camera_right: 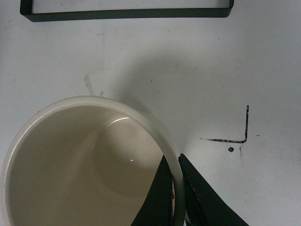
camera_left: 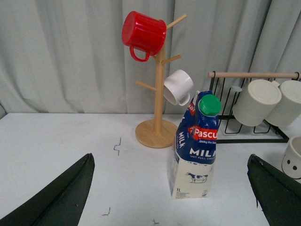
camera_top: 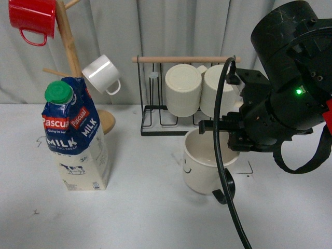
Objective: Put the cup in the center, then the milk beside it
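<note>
The cup, wide and cream with a black smiley face, is at the centre right of the table. My right gripper is shut on its rim, one finger inside and one outside the wall, as the right wrist view shows on the cup with the gripper. The milk, a blue-topped carton with a green cap, stands upright at the left. In the left wrist view the milk stands ahead of my open, empty left gripper.
A wooden mug tree holds a red mug and a small white mug behind the milk. A black wire rack with a wooden bar holds two ribbed cream mugs behind the cup. Black corner marks are on the table.
</note>
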`<state>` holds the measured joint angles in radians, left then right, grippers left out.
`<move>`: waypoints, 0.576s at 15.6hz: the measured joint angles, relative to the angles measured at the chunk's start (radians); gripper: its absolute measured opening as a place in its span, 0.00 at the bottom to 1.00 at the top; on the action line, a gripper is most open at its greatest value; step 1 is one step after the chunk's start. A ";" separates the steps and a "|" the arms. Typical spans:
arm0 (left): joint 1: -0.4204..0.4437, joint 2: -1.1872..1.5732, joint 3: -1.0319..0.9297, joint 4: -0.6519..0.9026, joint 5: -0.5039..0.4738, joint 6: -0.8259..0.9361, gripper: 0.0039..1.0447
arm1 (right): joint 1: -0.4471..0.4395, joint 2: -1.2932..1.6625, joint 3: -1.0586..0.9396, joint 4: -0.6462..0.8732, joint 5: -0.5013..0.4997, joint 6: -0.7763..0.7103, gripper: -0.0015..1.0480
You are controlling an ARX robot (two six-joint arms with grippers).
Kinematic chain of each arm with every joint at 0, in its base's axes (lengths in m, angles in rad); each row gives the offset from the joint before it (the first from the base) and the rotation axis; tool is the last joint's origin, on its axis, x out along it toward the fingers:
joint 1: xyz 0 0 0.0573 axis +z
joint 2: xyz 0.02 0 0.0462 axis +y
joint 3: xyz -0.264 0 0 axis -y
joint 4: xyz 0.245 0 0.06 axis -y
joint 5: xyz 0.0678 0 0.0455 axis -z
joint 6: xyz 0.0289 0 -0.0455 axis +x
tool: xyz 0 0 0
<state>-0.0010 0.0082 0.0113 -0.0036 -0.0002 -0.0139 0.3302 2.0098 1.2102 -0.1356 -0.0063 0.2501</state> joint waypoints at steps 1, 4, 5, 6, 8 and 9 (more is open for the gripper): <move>0.000 0.000 0.000 0.000 0.000 0.000 0.94 | 0.004 0.007 0.008 -0.001 0.008 0.005 0.03; 0.000 0.000 0.000 0.000 0.000 0.000 0.94 | 0.011 0.027 0.024 -0.006 0.015 0.027 0.03; 0.000 0.000 0.000 0.000 0.000 0.000 0.94 | 0.018 0.032 0.030 -0.010 0.015 0.035 0.03; 0.000 0.000 0.000 0.000 0.000 0.000 0.94 | 0.024 0.039 0.039 -0.013 0.016 0.043 0.03; 0.000 0.000 0.000 0.000 0.000 0.000 0.94 | 0.034 0.049 0.047 -0.014 0.031 0.049 0.03; 0.000 0.000 0.000 0.000 0.000 0.000 0.94 | 0.037 0.050 0.047 -0.014 0.041 0.049 0.03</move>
<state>-0.0010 0.0082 0.0113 -0.0036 -0.0002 -0.0135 0.3668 2.0598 1.2568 -0.1497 0.0349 0.2989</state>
